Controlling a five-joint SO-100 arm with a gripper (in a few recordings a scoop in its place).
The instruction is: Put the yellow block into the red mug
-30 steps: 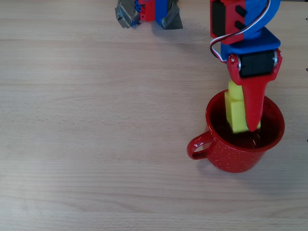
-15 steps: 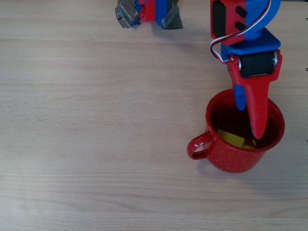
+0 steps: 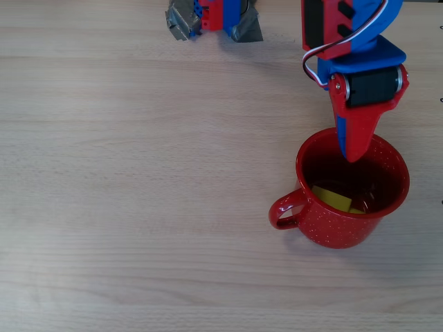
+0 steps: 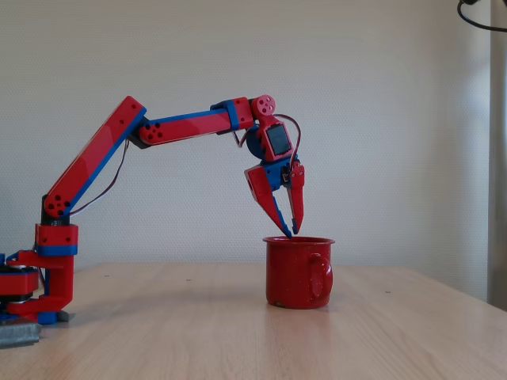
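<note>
The large glossy red enamel mug (image 3: 353,197) with fine white speckles stood upright on the pale wooden table (image 3: 138,173), at the right of the overhead view. Its loop handle pointed to the lower left in that view; in the fixed view the mug (image 4: 298,271) showed its handle facing the camera, slightly to the right.

The small bright yellow-green plastic block (image 3: 332,198) lay inside the mug, on the dark red bottom, towards the lower-left part of the interior. Only part of it was visible over the rim, so its orientation could not be determined.

The red-and-blue two-finger gripper (image 4: 290,233) hung directly above the mug's mouth, pointing downward. In the fixed view its fingertips were level with the rim or just above it — contact with the rim could not be confirmed. The fingers converged to a narrow gap at the tips, held nothing, and were separate from the block. In the overhead view the gripper (image 3: 351,155) overlapped the upper edge of the mug opening.

The arm's base (image 4: 36,293) stood at the left of the fixed view — well apart from the mug.
</note>
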